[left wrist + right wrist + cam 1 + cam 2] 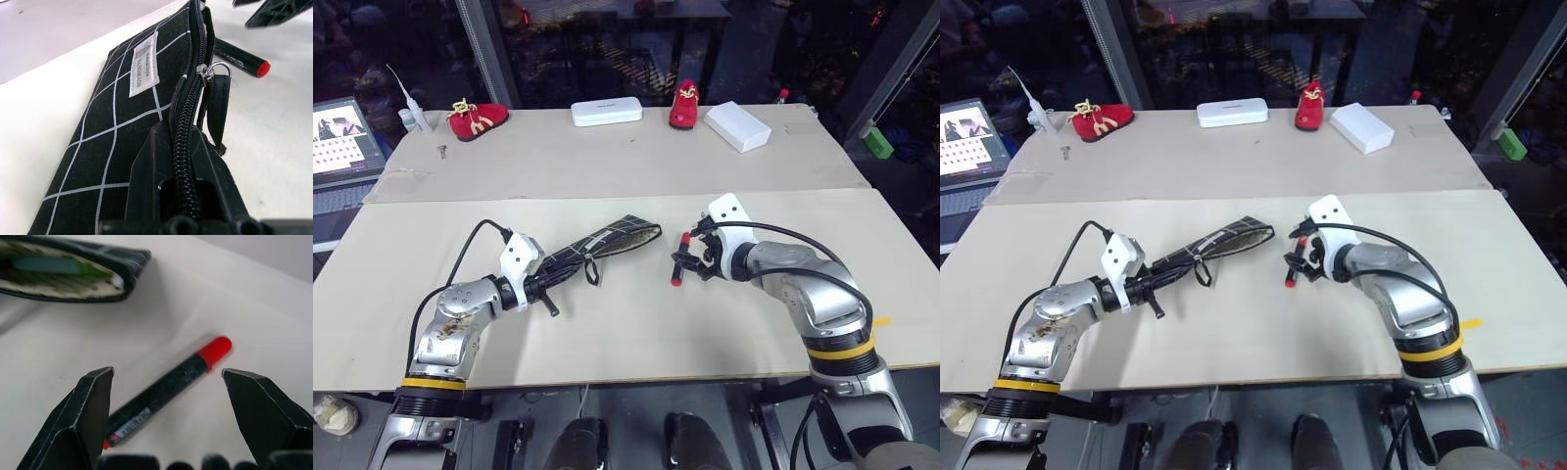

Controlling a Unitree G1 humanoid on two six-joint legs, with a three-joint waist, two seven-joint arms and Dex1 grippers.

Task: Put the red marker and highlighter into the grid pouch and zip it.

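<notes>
The grid pouch (607, 245) lies slanted on the table, black with white lines, its mouth gaping toward the right. My left gripper (546, 284) is shut on its near end, clamping the zip edge (188, 142) below the pull loop (217, 105). Inside the open mouth the light-green highlighter (54, 265) shows. The red marker (161, 391), black in the middle with red ends, lies on the table just right of the pouch mouth. My right gripper (693, 257) hangs over it, open, one finger on each side and neither touching it.
Along the far edge of the table stand two small red shoes (477, 117) (685, 103), a white case (606, 111) and a white box (737, 125). A laptop (342, 147) sits at the far left, and a green block (878, 144) lies off the table at right.
</notes>
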